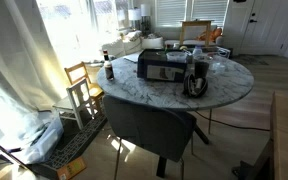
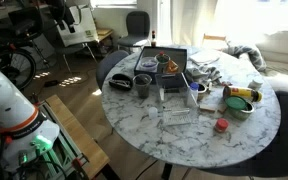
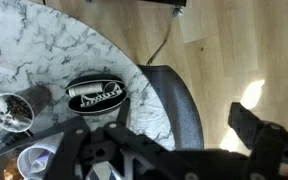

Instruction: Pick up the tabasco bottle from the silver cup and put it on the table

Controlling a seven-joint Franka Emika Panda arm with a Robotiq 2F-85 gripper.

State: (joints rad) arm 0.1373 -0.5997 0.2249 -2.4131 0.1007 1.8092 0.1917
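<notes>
The round marble table (image 2: 184,140) shows in both exterior views (image 1: 232,85) and in the wrist view (image 3: 74,45). A silver cup (image 3: 11,110) stands near its edge, next to a black glasses case (image 3: 96,95). It also shows in an exterior view (image 2: 143,86). Something dark sits inside the cup, but I cannot make out the green tabasco bottle. My gripper (image 3: 174,122) is open and empty. It hangs high above the table's edge and a dark chair (image 3: 169,100), off to the side of the cup.
An open black storage box, a brown bottle (image 1: 109,70), bowls and small items (image 2: 239,100) crowd the table. A wooden slatted chair (image 1: 82,88) stands beside it. The white robot base (image 2: 6,100) is at one side.
</notes>
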